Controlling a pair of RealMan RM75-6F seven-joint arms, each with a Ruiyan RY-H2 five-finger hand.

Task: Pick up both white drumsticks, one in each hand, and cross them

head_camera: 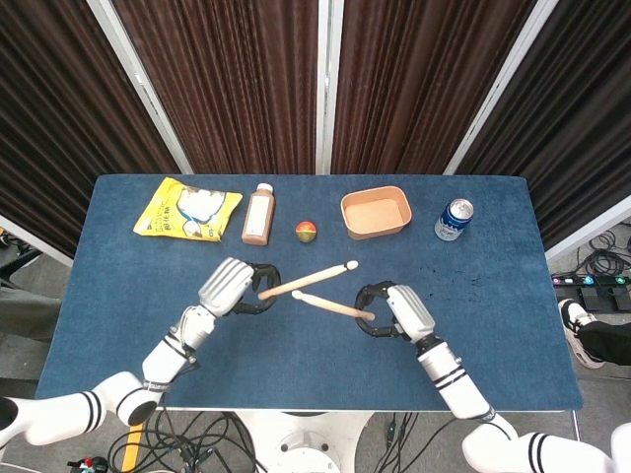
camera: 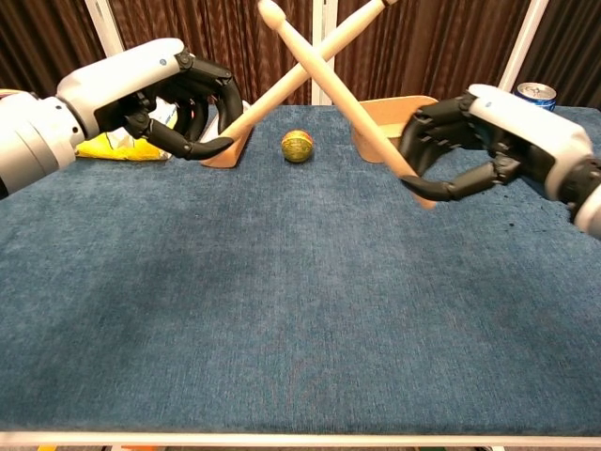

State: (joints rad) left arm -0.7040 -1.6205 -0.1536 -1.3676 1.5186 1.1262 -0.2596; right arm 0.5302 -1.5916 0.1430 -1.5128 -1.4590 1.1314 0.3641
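Two pale wooden drumsticks are held up over the middle of the blue table (head_camera: pixel 118 296). My left hand (head_camera: pixel 229 287) grips the butt of the left drumstick (head_camera: pixel 311 279), whose tip points up and to the right. My right hand (head_camera: pixel 401 308) grips the butt of the right drumstick (head_camera: pixel 330 305), whose tip points left. In the chest view the left drumstick (camera: pixel 272 89) and the right drumstick (camera: pixel 333 85) overlap as an X near the top centre, between my left hand (camera: pixel 155 94) and my right hand (camera: pixel 488 141).
Along the far edge stand a yellow snack bag (head_camera: pixel 187 209), a brown bottle (head_camera: pixel 258 214), a small red-green ball (head_camera: pixel 307 232), an orange tub (head_camera: pixel 376 212) and a blue can (head_camera: pixel 454 219). Dark curtains hang behind the table.
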